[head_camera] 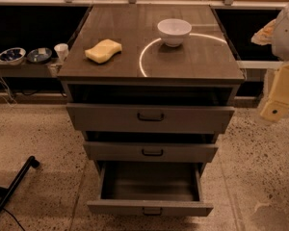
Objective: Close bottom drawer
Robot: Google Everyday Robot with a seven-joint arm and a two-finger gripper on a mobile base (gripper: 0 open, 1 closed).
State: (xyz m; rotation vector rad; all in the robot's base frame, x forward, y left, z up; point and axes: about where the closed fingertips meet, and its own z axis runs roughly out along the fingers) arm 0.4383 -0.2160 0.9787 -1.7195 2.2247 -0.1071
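Observation:
The bottom drawer (149,207) of a grey-brown cabinet is pulled far out toward me. Its front has a small dark pull handle (152,211), and its inside (149,182) looks empty. The middle drawer (151,152) and the top drawer (151,117) also stand out a little from the cabinet body. My gripper (278,100), a cream-yellow and white piece, hangs at the right edge of the view. It is higher than the cabinet top, to the right of the cabinet, and touches nothing.
A yellow sponge (103,50) and a white bowl (174,31) sit on the cabinet top (202,61). Two small bowls (12,55) and a white cup (61,51) stand on a low ledge at the left. A black pole (12,189) lies on the speckled floor at the lower left.

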